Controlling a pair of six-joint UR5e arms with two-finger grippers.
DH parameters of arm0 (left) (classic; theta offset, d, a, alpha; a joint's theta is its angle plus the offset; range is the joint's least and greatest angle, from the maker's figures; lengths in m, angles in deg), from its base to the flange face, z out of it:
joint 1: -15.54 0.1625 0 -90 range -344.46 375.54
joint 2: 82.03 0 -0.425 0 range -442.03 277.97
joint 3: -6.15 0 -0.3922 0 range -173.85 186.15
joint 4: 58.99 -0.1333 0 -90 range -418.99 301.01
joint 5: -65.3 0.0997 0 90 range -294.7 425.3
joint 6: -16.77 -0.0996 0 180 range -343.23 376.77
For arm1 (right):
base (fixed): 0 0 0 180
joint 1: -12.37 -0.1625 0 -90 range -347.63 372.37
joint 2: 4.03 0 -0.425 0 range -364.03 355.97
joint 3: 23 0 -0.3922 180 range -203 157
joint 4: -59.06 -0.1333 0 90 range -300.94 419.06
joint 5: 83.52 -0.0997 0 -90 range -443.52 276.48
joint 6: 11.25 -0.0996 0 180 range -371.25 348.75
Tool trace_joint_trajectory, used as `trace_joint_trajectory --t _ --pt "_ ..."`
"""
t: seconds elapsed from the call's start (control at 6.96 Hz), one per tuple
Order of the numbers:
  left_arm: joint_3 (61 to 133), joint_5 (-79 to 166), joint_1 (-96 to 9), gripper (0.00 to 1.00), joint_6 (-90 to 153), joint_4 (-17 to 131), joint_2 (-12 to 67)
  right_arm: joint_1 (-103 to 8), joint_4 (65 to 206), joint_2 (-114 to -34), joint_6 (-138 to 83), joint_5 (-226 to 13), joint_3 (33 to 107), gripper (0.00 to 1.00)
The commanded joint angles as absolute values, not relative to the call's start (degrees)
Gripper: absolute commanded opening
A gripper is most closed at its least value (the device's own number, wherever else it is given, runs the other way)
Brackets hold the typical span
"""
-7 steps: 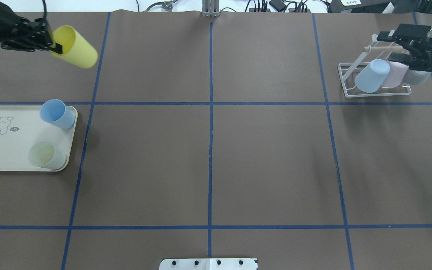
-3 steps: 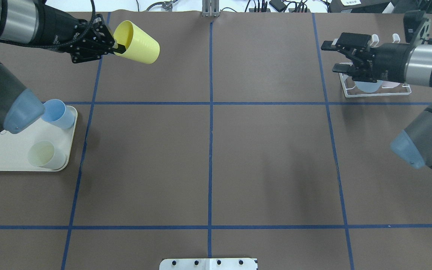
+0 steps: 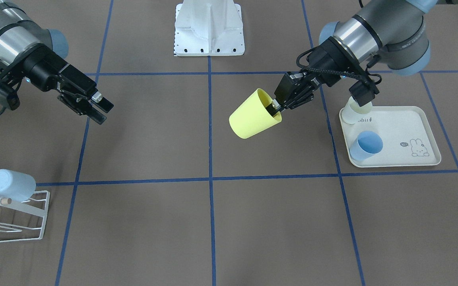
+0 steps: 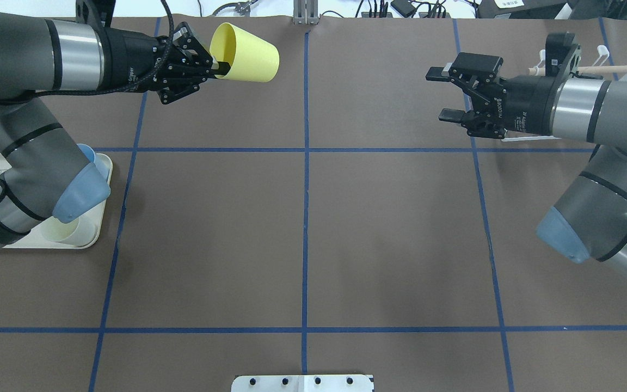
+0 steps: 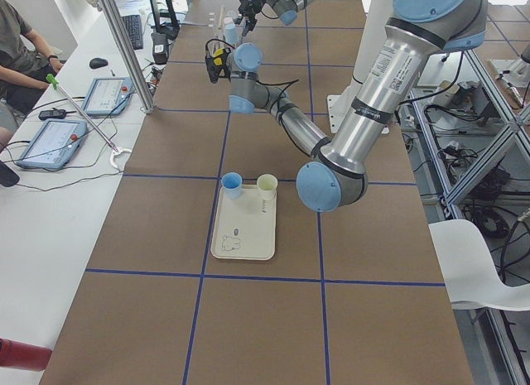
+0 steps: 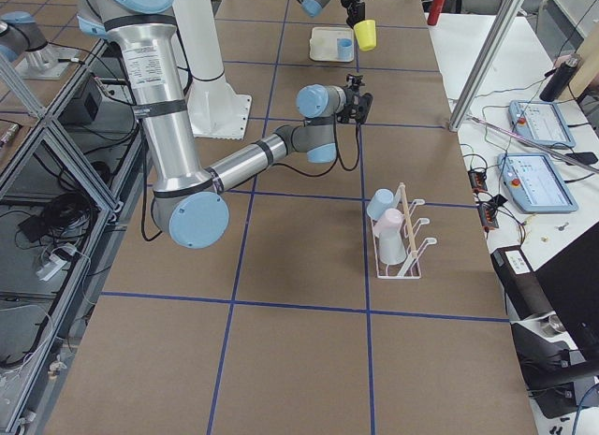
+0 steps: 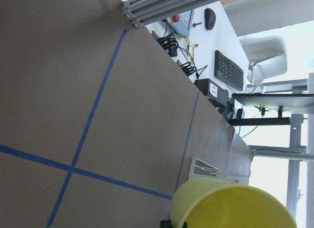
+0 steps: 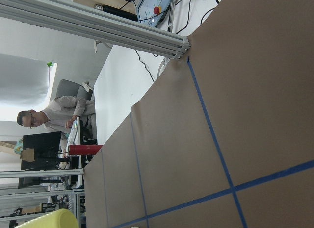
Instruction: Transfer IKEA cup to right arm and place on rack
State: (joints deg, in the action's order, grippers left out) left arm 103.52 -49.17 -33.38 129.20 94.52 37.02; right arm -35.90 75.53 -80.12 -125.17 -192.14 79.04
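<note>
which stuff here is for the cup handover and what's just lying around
In the job: yellow cup, left pincer gripping it, open right pincer, white wire rack.
Lying about: rabbit-print tray, its blue cup and cream cup, racked blue cup, racked pink cup.

Bright, even light from above floods the brown bench (image 4: 389, 218), and its blue lines read crisp from near edge to far. Shadows stay soft and faint: a dim smudge on the right half in the overhead view, another just right of the tray (image 4: 87, 243). In the left wrist view the right side burns out to white, and the yellow cup (image 7: 230, 208) looms close and slightly soft. The right wrist view washes out pale on the left.
</note>
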Motion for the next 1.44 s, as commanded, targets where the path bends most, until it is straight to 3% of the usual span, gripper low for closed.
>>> trace_joint_trajectory --t 0.0,0.57,1.29 --pt "99.4 -40.8 -30.3 0.0 137.1 107.9 37.1 -35.3 75.4 -79.4 -136.0 -191.4 81.1 0.98" --pt "93.6 -32.0 -25.4 0.0 143.0 118.8 40.8 -25.5 66.8 -78.3 -149.5 -176.6 80.8 0.98" --pt "91.0 -31.0 -20.9 0.0 143.7 122.9 43.4 -24.3 66.2 -75.0 -157.4 -171.0 80.3 0.98"
